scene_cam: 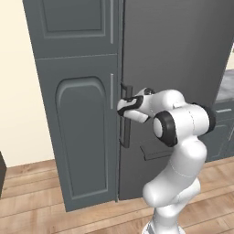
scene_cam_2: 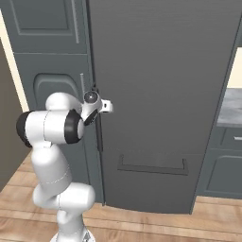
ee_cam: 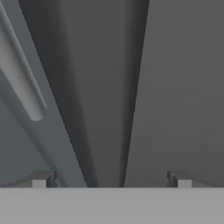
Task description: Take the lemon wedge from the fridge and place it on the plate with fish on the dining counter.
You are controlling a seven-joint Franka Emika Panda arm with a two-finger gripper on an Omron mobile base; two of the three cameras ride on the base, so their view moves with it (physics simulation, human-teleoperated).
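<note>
Fridge [scene_cam: 183, 68] is closed so the lemon wedge isn't visible yet, and the gripper [ee_cam: 111, 181] has its fingers [ee_cam: 41, 179] spread on either side of the vertical bar handle [scene_cam: 125, 119], which runs straight up and down dead ahead between them.

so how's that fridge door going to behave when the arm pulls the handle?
The fridge door is tall, flat and looks rigid, so it will likely swing as one stiff panel, probably heavy. The handle is a slim vertical bar, possibly slick for the open gripper. It sits by the left edge, so hinges are probably on the right.
</note>
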